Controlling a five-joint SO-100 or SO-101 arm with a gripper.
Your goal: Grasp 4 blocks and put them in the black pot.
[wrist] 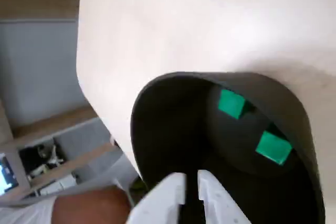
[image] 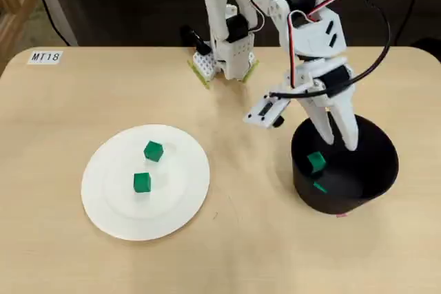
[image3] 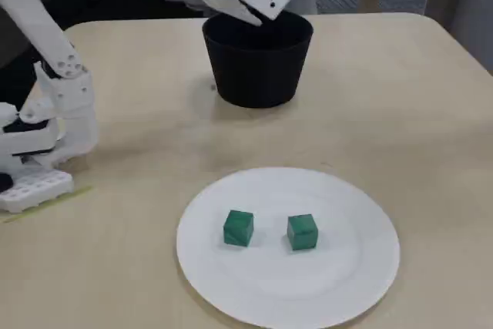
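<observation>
We see a pale wooden table (image: pixel 248 253) with rounded corners. On it rest a white plate (image: pixel 182 197), a black pot (image: pixel 386 163) well apart from it, the arm's white base (image: pixel 224 63), and a small label (image: pixel 45 56) at one corner.

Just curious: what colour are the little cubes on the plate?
Bright green blocks, clearest in the fixed view.

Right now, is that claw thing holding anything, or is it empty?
Gripper: jaws nearly closed with only a thin gap and nothing between them, over the black pot; two blocks lie inside it.
</observation>
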